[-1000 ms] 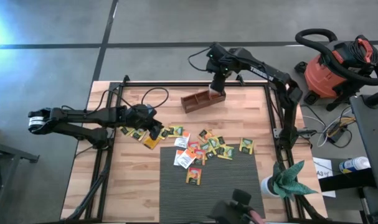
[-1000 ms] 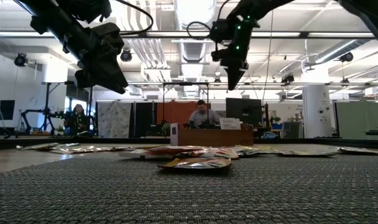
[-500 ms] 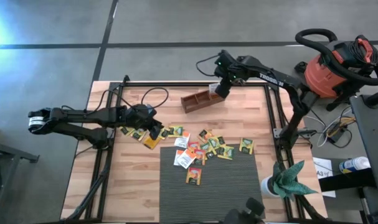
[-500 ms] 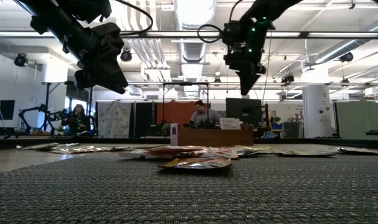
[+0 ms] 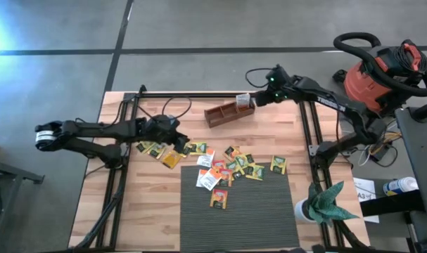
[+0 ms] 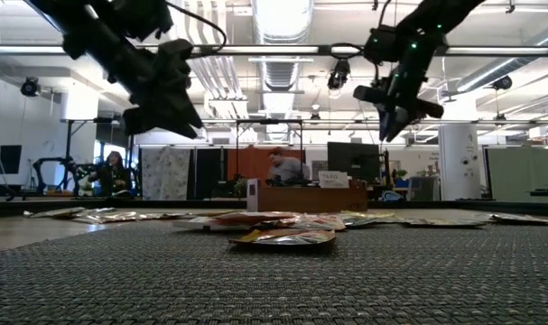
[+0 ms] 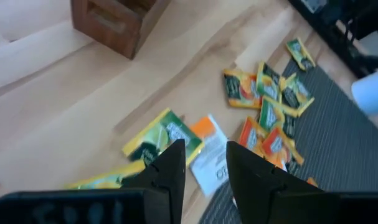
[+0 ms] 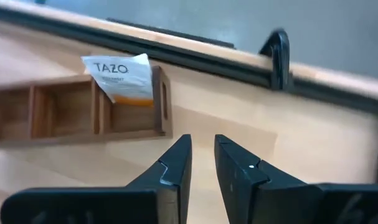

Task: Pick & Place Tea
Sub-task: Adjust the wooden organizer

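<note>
Since a second earlier the right arm had swung away from the wooden tray (image 5: 228,112), its right gripper (image 5: 254,100) now empty, fingers narrowly parted, just beyond the tray's end. The left gripper (image 5: 179,140), fingers slightly apart and empty, hung over scattered tea sachets (image 5: 236,167). A white sachet (image 8: 120,78) leaned in the tray's end compartment.
</note>
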You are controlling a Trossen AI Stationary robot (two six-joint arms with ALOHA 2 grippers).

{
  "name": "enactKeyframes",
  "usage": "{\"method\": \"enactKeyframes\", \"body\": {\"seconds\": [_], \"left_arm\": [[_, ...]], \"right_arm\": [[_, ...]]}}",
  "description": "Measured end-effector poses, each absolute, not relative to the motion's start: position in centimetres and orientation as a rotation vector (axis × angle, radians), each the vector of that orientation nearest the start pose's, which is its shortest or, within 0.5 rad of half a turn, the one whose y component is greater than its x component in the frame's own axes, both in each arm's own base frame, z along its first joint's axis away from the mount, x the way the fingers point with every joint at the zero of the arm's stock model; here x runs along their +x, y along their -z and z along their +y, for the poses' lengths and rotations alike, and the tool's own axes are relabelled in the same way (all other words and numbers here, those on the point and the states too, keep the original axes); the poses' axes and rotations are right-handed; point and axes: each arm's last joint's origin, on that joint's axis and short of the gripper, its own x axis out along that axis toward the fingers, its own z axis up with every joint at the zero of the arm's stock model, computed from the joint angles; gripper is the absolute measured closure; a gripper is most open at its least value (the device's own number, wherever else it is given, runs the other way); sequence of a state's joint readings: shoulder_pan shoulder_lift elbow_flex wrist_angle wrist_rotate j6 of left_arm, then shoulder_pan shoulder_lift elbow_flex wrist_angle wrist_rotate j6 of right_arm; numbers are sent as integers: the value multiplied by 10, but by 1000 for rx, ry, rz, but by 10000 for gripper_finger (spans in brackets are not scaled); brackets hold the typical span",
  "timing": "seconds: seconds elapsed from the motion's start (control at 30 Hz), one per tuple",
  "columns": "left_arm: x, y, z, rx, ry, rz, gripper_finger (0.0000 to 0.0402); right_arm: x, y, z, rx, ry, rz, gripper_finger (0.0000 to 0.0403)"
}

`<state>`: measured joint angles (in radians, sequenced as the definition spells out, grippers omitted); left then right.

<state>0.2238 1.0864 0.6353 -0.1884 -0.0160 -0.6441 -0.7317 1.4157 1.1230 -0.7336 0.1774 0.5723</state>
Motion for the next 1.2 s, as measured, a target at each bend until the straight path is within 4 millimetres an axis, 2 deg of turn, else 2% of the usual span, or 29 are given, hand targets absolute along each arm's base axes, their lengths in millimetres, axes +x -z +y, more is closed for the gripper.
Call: {"method": "enactKeyframes", "body": {"seconds": [0.17, 0.3, 0.53, 0.73, 0.93, 1.2], "left_arm": [[227, -212, 66, -727, -407, 572, 291], [237, -203, 77, -730, -387, 581, 291], [255, -203, 98, -731, -432, 581, 291], [280, -196, 124, -799, -522, 572, 291], [300, -186, 148, -806, -615, 603, 291], [301, -183, 164, -805, -697, 622, 291]], "right_arm": [[200, -252, -185, 934, 1150, 717, 334], [203, -235, -188, 1010, 1153, 693, 335], [209, -207, -209, 1027, 1184, 714, 335], [211, -188, -230, 1050, 1221, 751, 335], [222, -182, -245, 1050, 1190, 712, 335], [230, -174, -252, 1038, 1116, 752, 335]]}}
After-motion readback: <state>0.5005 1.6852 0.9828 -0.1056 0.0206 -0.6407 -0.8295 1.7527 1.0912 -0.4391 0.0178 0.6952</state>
